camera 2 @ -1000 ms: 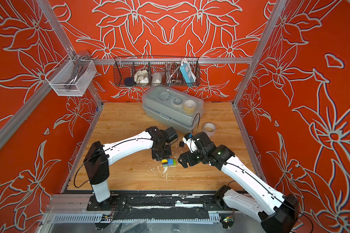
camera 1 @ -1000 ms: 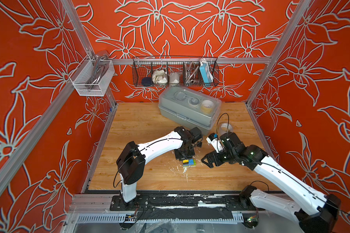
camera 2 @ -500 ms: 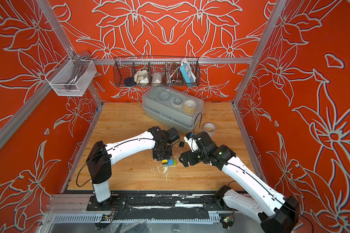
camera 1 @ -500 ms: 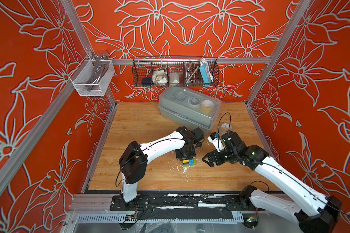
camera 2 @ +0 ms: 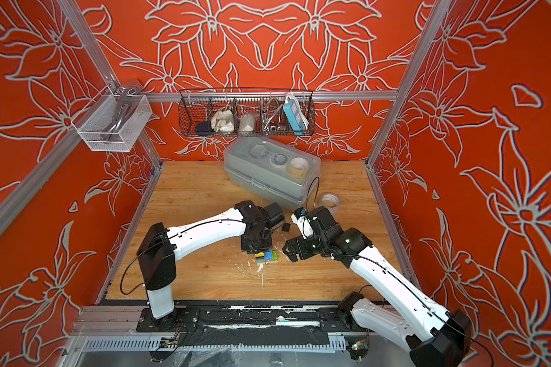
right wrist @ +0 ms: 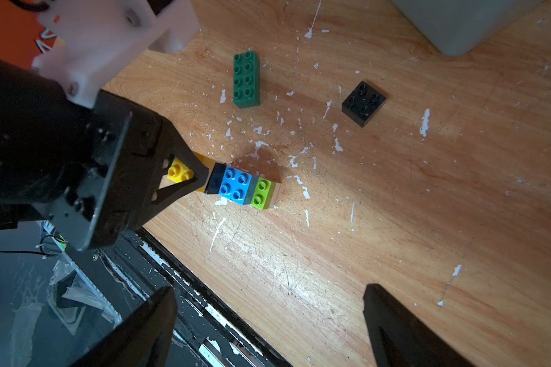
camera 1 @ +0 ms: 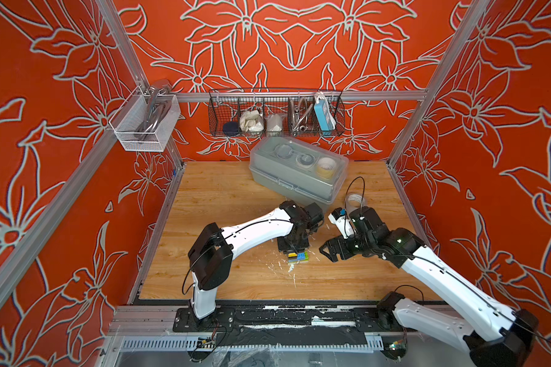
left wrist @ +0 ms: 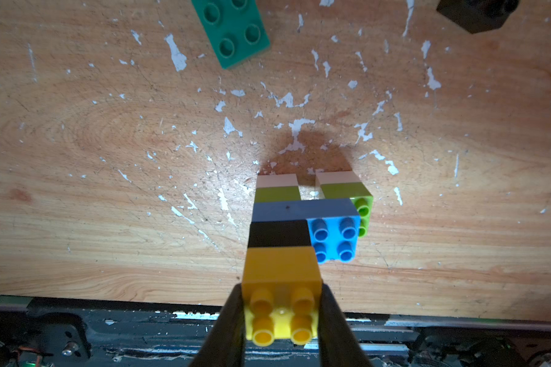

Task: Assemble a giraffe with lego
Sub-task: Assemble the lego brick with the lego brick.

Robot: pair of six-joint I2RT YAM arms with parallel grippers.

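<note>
now left jaws pinch the giraffe (left wrist: 287, 235), right jaws spread, tape roll (camera 1: 325, 166) inside grey box (camera 1: 287, 186).

1. Both top views: bright, even light; the frame posts (camera 1: 434, 78) splay outward toward the edges.
2. Left wrist view: light pools mid-counter (left wrist: 109, 152), corners dim; the giraffe (left wrist: 280, 235) throws a short, dark shadow.
3. Right wrist view: glare streaks the counter; near foreground dark, soft.
</note>
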